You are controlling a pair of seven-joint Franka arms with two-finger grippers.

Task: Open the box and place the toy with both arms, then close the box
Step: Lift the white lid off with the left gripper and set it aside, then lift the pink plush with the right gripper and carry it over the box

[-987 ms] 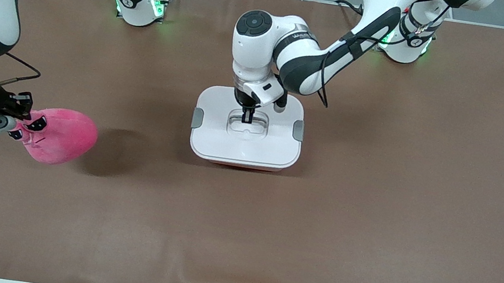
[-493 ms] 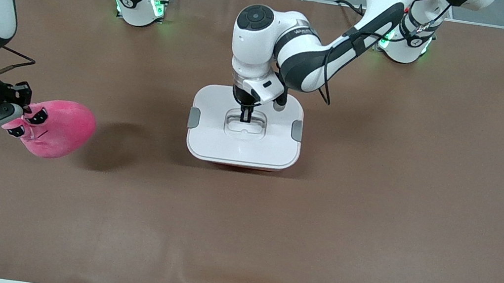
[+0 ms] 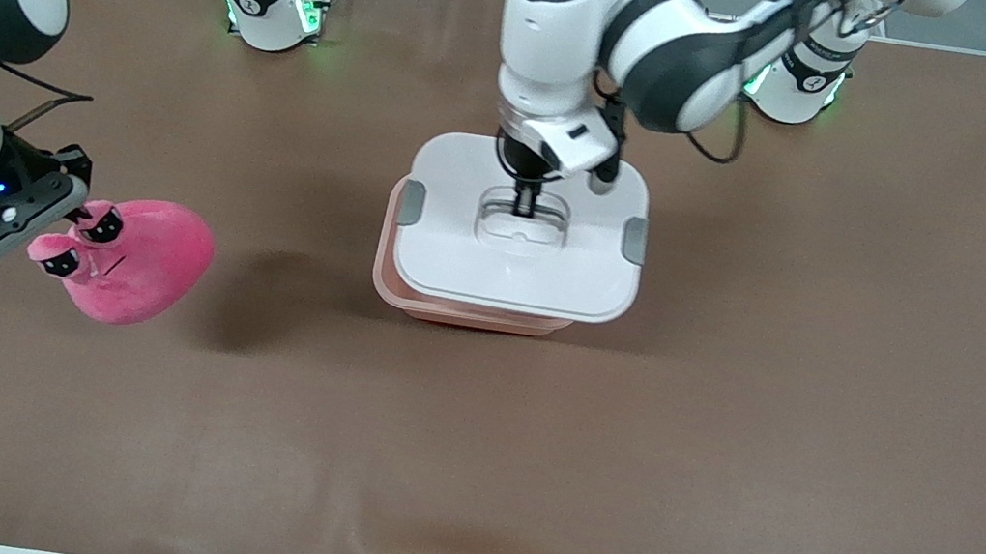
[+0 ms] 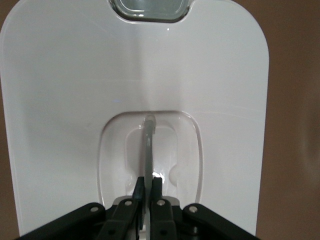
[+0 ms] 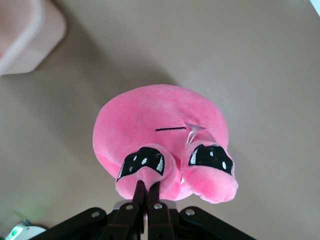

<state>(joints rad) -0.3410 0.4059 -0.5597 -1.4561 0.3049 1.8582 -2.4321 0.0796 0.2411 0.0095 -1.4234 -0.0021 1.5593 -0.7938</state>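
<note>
Hanging clear of the worktop (image 3: 719,467), the white lid (image 3: 516,266) is carried by the left hand (image 3: 522,207), whose fingers are pinched together on the thin upright bar of the recessed centre handle (image 4: 149,145). The lid is shifted off the pale pink tub (image 3: 411,302) toward the left arm's end, so only a strip of the tub's rim is exposed; the opening is judged still mostly covered. The tub sits mid-worktop, its long axis running between the two ends. Toward the right arm's end, the hot-pink egg-shaped plush (image 3: 138,263) is held aloft by the right hand (image 3: 64,237), clamped on one of its bulging eyes. The tub lies from this hand toward the worktop's middle. Smooth, glossy, rigid plastic is contrasted with yielding fleece.
</note>
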